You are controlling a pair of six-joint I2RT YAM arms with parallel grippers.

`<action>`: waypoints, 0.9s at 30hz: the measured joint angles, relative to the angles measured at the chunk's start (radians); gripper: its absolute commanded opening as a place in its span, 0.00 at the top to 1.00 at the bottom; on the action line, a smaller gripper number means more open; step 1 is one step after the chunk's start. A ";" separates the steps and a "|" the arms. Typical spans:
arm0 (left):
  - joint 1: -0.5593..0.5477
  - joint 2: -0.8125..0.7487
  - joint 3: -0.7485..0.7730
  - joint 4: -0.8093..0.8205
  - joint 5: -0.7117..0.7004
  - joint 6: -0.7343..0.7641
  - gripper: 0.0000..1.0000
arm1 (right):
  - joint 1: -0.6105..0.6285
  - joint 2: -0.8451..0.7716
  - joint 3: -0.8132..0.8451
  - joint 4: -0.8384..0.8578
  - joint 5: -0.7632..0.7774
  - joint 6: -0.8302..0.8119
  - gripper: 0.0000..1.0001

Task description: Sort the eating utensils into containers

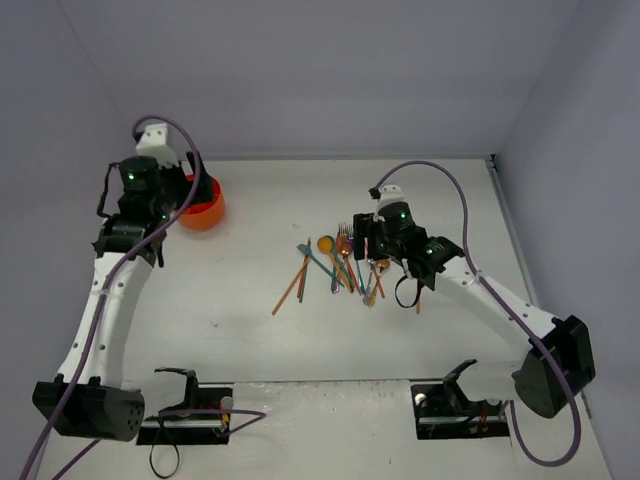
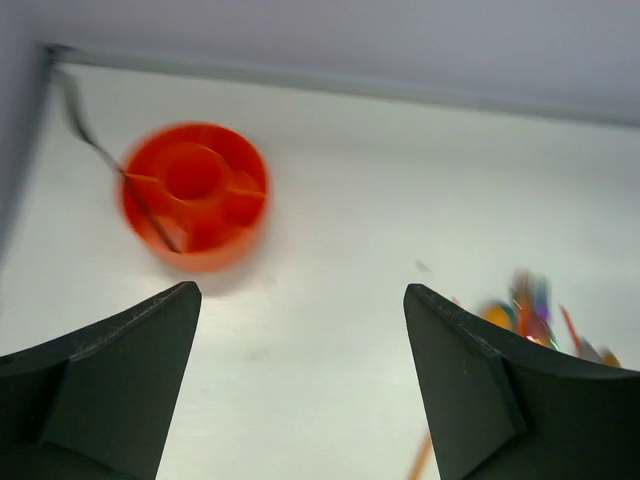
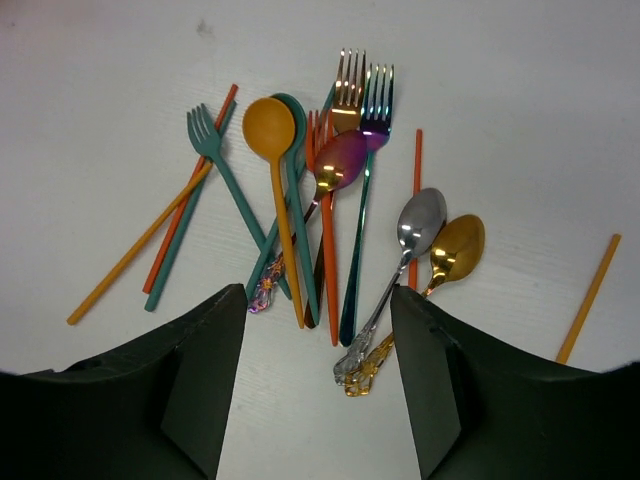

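White matte table [image 1: 250,340], walled on three sides by plain pale lavender-grey panels [image 1: 330,70]. The orange-red cup [image 2: 195,195] stands toward the far left corner, its inside split into compartments round a central well. A thin dark stick [image 2: 110,165] leans out over the cup's rim toward the wall, too blurred to name.

Well to the right of the cup and a little nearer the arm bases, the utensils [image 1: 340,265] lie flat in a loose fan. Their long axes run mostly near to far, heads toward the far wall. The wrist view shows a teal fork [image 3: 207,135], an orange spoon [image 3: 270,128], a gold fork [image 3: 347,95], a purple-sheened fork [image 3: 377,100], a silver spoon [image 3: 422,218] and a gold spoon [image 3: 458,248] side by side. A slanting orange chopstick [image 3: 140,250] edges the cup side of the pile, and a lone orange chopstick [image 3: 590,297] lies apart on the side away from the cup.

High above the cup, the left gripper [image 2: 300,300] is spread wide and holds nothing. Far right of the cup, the right gripper [image 3: 318,300] is also spread wide, its fingers well above the pile. Nothing is pinched between them.
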 measured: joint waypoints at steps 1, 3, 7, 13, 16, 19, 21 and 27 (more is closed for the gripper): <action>-0.031 -0.028 -0.046 -0.011 0.020 -0.013 0.20 | -0.003 0.023 0.000 -0.003 0.001 0.005 0.53; -0.074 -0.071 -0.134 -0.026 0.046 -0.038 0.20 | -0.008 0.076 0.006 -0.008 0.005 0.015 0.57; -0.100 -0.147 -0.280 -0.079 0.065 -0.082 0.20 | -0.019 0.214 0.044 -0.013 0.011 0.023 0.64; -0.107 -0.262 -0.337 -0.137 0.077 -0.107 0.20 | -0.024 0.412 0.114 -0.011 0.017 0.033 0.68; -0.107 -0.297 -0.337 -0.150 0.077 -0.108 0.20 | -0.025 0.489 0.142 -0.007 0.019 0.039 0.69; -0.107 -0.312 -0.337 -0.162 0.077 -0.108 0.20 | -0.025 0.540 0.157 -0.007 0.027 0.043 0.71; -0.107 -0.314 -0.337 -0.173 0.080 -0.108 0.20 | -0.025 0.568 0.166 -0.005 0.037 0.045 0.72; -0.107 -0.322 -0.337 -0.209 0.087 -0.111 0.20 | -0.025 0.612 0.189 0.021 0.077 0.065 0.89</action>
